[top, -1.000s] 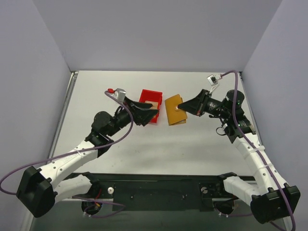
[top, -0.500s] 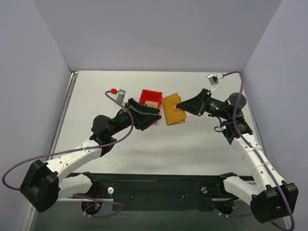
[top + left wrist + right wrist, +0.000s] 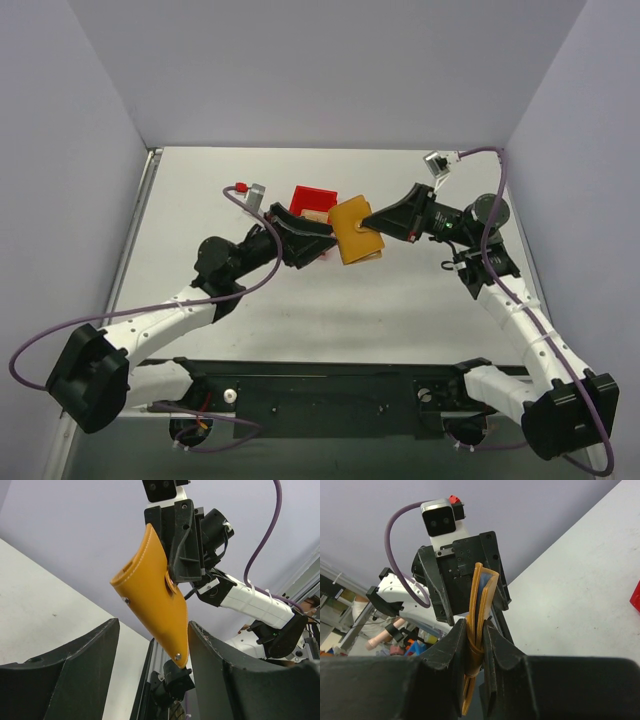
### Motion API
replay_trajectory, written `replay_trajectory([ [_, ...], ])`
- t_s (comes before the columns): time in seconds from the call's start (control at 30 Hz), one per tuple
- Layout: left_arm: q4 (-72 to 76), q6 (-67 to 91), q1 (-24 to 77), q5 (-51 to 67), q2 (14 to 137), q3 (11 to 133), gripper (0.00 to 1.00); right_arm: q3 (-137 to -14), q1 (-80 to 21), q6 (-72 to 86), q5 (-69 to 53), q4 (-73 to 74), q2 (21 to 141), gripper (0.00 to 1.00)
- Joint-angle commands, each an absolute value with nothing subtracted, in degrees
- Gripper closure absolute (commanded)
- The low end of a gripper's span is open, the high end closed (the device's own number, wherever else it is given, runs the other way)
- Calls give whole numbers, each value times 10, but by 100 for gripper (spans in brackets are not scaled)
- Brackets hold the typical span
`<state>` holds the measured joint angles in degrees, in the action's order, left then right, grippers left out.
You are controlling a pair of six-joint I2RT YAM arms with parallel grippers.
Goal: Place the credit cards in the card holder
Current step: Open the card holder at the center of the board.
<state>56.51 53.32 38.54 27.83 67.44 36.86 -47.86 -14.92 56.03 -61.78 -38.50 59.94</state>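
The card holder (image 3: 352, 236), an orange-tan wallet, hangs in the air with my right gripper (image 3: 373, 225) shut on its tab edge. In the right wrist view the card holder (image 3: 482, 587) shows edge-on with a blue inner panel, pinched in the right gripper (image 3: 479, 630). My left gripper (image 3: 327, 241) is open at the holder's left side. In the left wrist view a lower corner of the card holder (image 3: 150, 590) sits between the spread jaws of the left gripper (image 3: 152, 627), close to the right finger (image 3: 225, 675). One tan credit card (image 3: 317, 214) lies in the red bin, partly hidden.
The red bin (image 3: 312, 194) stands on the grey table (image 3: 400, 300) just behind both grippers. Purple walls close in the left, right and back. The arm bases and a black rail (image 3: 330, 390) run along the near edge.
The right gripper carried the card holder left, over the red bin's edge. The left gripper moved slightly right and now brackets the holder's corner, its jaws slightly narrower.
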Motion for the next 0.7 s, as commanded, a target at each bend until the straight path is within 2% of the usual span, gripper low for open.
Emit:
replay_trajectory([
  [0.0, 603, 543, 391, 282, 693, 412, 34, -495, -165, 559, -640, -442, 606, 100],
  [0.1, 615, 549, 393, 286, 706, 419, 37, -503, -173, 552, -640, -431, 607, 100],
  [0.17, 625, 555, 392, 288, 709, 419, 45, -506, -173, 541, -639, -418, 609, 100],
  [0.2, 627, 558, 393, 289, 711, 420, 54, -507, -174, 537, -637, -413, 608, 100],
  [0.3, 628, 561, 393, 292, 713, 424, 69, -509, -174, 534, -637, -409, 611, 100],
  [0.37, 628, 562, 393, 294, 712, 425, 83, -512, -174, 528, -636, -401, 613, 100],
  [0.43, 625, 563, 393, 296, 709, 429, 96, -519, -175, 508, -635, -380, 613, 81],
  [0.47, 618, 561, 394, 296, 709, 429, 100, -527, -174, 498, -628, -350, 610, 67],
  [0.53, 597, 549, 393, 293, 704, 432, 100, -540, -174, 458, -615, -292, 600, 54],
  [0.67, 497, 495, 394, 265, 677, 445, 100, -579, -174, 346, -552, -133, 575, 39],
])
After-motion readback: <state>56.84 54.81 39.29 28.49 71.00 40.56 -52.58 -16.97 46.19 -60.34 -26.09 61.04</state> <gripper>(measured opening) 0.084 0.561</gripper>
